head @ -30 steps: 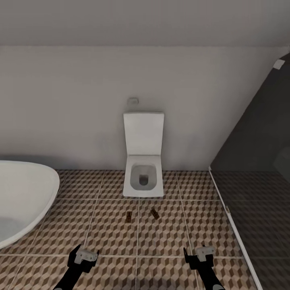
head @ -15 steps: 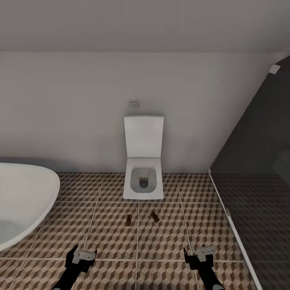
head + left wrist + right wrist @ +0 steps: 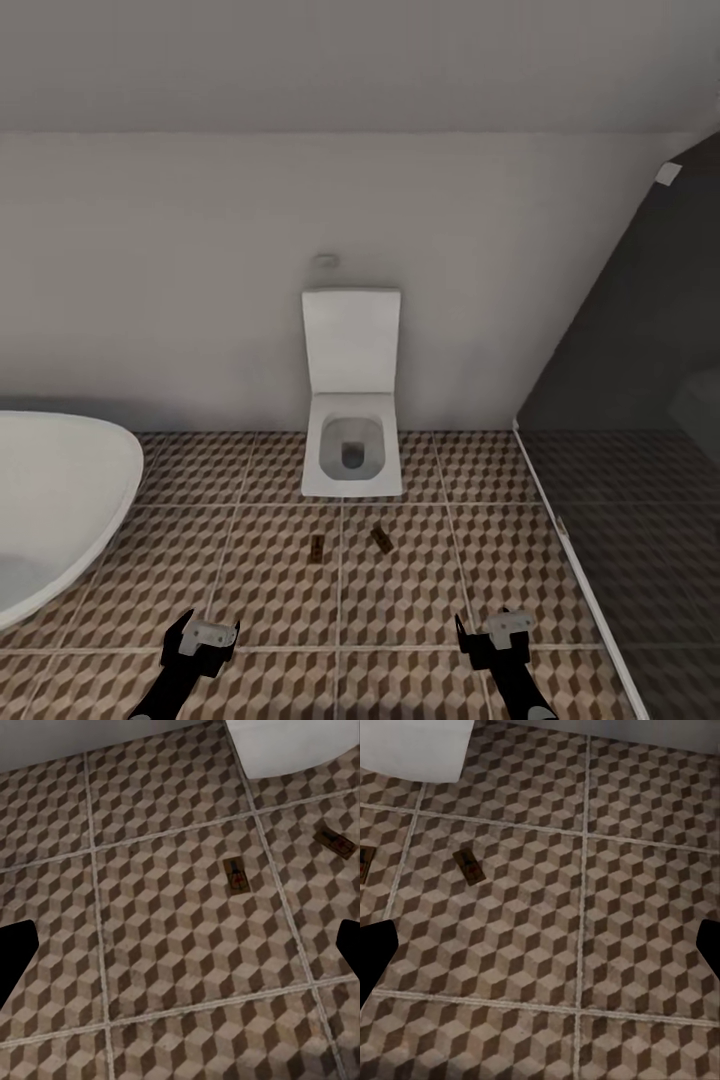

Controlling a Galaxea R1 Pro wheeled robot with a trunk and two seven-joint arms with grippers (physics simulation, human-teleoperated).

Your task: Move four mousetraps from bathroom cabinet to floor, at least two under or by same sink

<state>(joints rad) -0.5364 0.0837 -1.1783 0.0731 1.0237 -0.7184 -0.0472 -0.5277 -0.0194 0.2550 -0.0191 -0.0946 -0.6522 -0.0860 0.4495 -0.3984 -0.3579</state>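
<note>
Two mousetraps lie flat on the cube-patterned bathroom floor (image 3: 250,580) just in front of a white toilet. The left mousetrap (image 3: 316,548) (image 3: 237,874) (image 3: 364,862) and the right mousetrap (image 3: 381,539) (image 3: 335,843) (image 3: 470,868) are small brown boards, a short gap apart. My left gripper (image 3: 205,636) (image 3: 180,952) hangs open above the tiles, nearer to me than the traps, with nothing between its fingers. My right gripper (image 3: 503,630) (image 3: 540,952) is open too, equally low and empty.
A white toilet (image 3: 350,440) with its lid up stands against the back wall. An oval white bathtub (image 3: 50,500) fills the left side. A dark glass shower screen (image 3: 620,450) with a dark grey floor closes off the right. Open tiles lie between them.
The whole picture has shifted a little, so the camera moved: the toilet and traps sit slightly lower and further left. The traps and both grippers keep their places.
</note>
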